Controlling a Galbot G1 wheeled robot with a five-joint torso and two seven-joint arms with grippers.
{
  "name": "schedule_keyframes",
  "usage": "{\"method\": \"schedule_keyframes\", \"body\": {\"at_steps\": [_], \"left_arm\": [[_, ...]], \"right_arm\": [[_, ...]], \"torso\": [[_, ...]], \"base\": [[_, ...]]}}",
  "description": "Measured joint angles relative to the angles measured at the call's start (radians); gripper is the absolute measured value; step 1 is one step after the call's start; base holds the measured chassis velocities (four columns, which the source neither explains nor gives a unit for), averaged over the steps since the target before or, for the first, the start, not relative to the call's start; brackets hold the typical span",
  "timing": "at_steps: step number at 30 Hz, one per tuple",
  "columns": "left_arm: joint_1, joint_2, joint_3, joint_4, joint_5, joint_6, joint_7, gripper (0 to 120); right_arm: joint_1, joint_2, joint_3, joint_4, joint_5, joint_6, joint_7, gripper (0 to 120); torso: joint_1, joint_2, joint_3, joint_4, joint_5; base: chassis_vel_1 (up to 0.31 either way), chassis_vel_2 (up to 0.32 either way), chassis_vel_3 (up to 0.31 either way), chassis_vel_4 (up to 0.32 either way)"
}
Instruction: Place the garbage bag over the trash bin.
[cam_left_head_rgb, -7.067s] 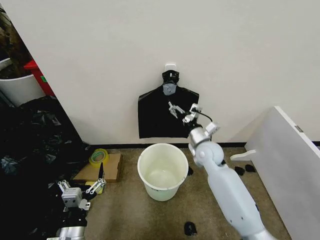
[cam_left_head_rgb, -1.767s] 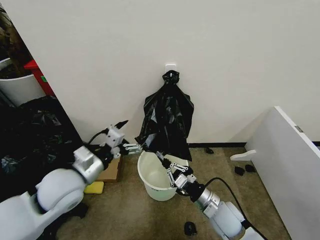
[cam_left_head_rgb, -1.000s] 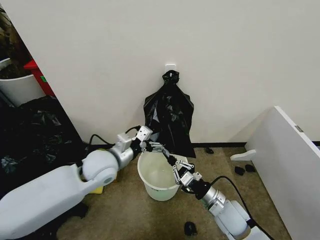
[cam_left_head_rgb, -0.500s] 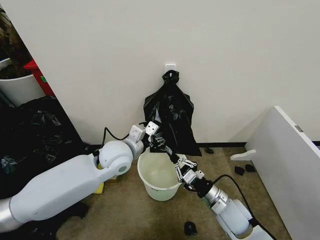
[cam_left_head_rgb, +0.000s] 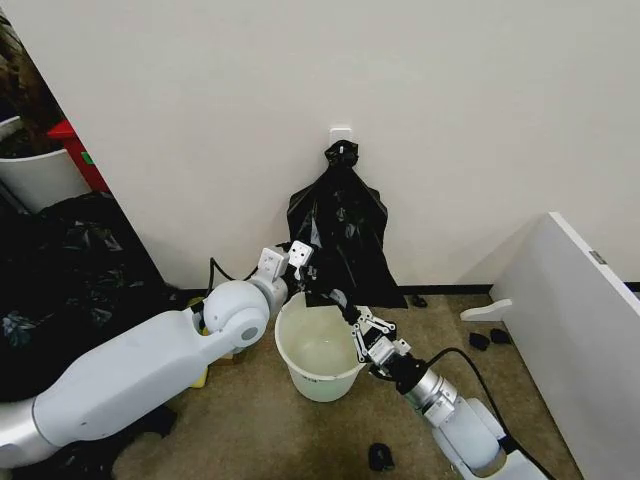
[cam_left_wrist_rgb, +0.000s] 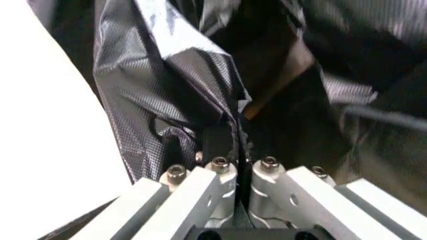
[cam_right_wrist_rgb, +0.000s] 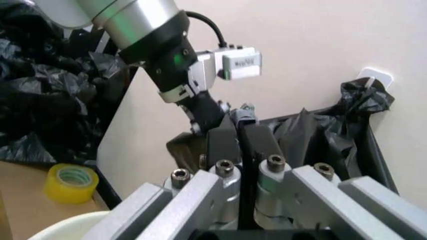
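The garbage bag (cam_left_head_rgb: 340, 235), glossy wrinkled black, hangs by its knotted top from a white wall hook (cam_left_head_rgb: 341, 132). Its lower hem hangs just above the back rim of the trash bin (cam_left_head_rgb: 320, 350), a round white bucket on the floor. My left gripper (cam_left_head_rgb: 305, 277) is shut on the hem's left part, and the thin film (cam_left_wrist_rgb: 167, 90) lies pinched between its fingers (cam_left_wrist_rgb: 217, 145). My right gripper (cam_left_head_rgb: 349, 311) reaches up over the bin's right rim and is shut on the hem's lower edge (cam_right_wrist_rgb: 320, 130). The left gripper (cam_right_wrist_rgb: 220, 112) stands close by it.
A heap of black plastic sheeting (cam_left_head_rgb: 60, 270) fills the floor at left, with a white planter tub (cam_left_head_rgb: 30, 170) behind it. A yellow tape roll (cam_right_wrist_rgb: 70, 182) lies left of the bin. A white board (cam_left_head_rgb: 575, 330) leans at right. Small dark items (cam_left_head_rgb: 380, 457) dot the floor.
My left arm has swung in from the left to the bag's lower left hem and closed on it. The right gripper has crept down and back with the hem.
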Motion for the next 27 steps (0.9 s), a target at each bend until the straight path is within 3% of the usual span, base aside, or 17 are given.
{"method": "schedule_keyframes", "body": {"at_steps": [6, 7, 8, 11, 14, 16, 27], "left_arm": [[0.075, 0.014, -0.082, -0.034, -0.011, -0.115, 0.000, 0], [0.125, 0.023, -0.147, -0.057, -0.021, -0.170, 0.005, 0], [0.125, 0.023, -0.147, -0.057, -0.021, -0.170, 0.005, 0], [0.219, 0.035, -0.261, -0.101, -0.028, -0.251, 0.038, 0], [0.284, 0.042, -0.328, -0.133, -0.028, -0.292, 0.067, 0], [0.352, 0.049, -0.385, -0.170, -0.028, -0.322, 0.097, 0], [0.440, 0.055, -0.420, -0.174, 0.061, -0.355, 0.141, 0]], "right_arm": [[-0.010, 0.010, -0.006, 0.016, 0.077, -0.052, 0.050, 0], [-0.018, 0.011, -0.009, 0.029, 0.125, -0.090, 0.080, 0], [-0.018, 0.011, -0.009, 0.029, 0.125, -0.090, 0.080, 0], [-0.042, 0.001, -0.022, 0.076, 0.232, -0.186, 0.120, 1], [-0.059, -0.012, -0.033, 0.116, 0.300, -0.244, 0.145, 10], [-0.064, -0.025, -0.036, 0.144, 0.332, -0.269, 0.152, 22], [-0.076, -0.078, 0.006, 0.272, 0.510, -0.362, 0.149, 59]], "torso": [[0.000, 0.000, 0.000, 0.0001, 0.0000], [0.000, 0.000, 0.000, 0.0002, -0.0002], [0.000, 0.000, 0.000, 0.0002, -0.0002], [0.000, 0.000, 0.000, 0.0002, -0.0001], [0.000, 0.000, 0.000, 0.0001, -0.0001], [0.000, 0.000, 0.000, 0.0003, -0.0002], [0.000, 0.000, 0.000, 0.0000, 0.0001]], "base": [[0.000, 0.000, 0.000, 0.000], [0.000, 0.000, 0.000, 0.000], [0.000, 0.000, 0.000, 0.000], [0.000, 0.000, 0.000, 0.000], [0.000, 0.000, 0.000, 0.000], [0.000, 0.000, 0.000, 0.000], [0.000, 0.000, 0.000, 0.000]]}}
